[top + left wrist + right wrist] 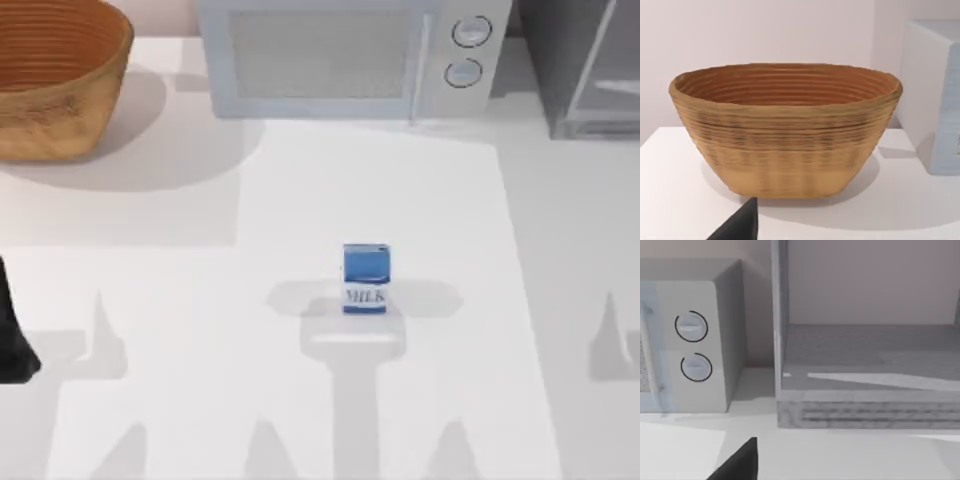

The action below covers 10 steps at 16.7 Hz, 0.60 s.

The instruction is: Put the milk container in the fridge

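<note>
The small blue rectangular milk carton with a white band reading "MILK" [366, 279] stands upright near the middle of the white table [200, 300], well apart from everything else, with nothing touching it. Along the far edge of the table, a pale grey microwave with two round knobs [350, 55] sits behind the carton. To its right, at the top view's far right corner, stands the large dark grey fridge with a pale grey frame [590, 70], only partly in view. The right wrist view looks into it: the fridge [865, 355] appears open toward the camera, with a bare grey shelf inside, and the microwave [695, 345] stands just beside it. A round woven wicker basket in tan and orange-brown [55, 75] occupies the far left corner of the table, and the left wrist view faces this basket [785, 130] head-on. A dark part of the left arm [12, 330] shows at the top view's left edge. How far either gripper is open I cannot tell.
</note>
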Tool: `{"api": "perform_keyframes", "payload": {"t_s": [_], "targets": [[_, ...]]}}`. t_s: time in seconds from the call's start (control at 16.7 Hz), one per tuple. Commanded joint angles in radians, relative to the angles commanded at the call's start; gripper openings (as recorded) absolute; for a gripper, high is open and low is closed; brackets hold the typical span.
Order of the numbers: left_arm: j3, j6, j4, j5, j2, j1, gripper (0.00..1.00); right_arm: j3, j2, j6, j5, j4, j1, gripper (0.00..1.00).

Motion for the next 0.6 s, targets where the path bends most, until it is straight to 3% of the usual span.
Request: {"api": "perform_keyframes", "payload": {"t_s": [0.3,0.6], "targets": [[0.000,0.000,0.000,0.000,0.000,0.000,1.00,0.015,0.056,0.016,0.035,0.043,0.041,1.00],[0.000,0.000,0.000,0.000,0.000,0.000,1.00,0.086,0.361,0.077,0.199,0.240,0.225,1.00]]}}
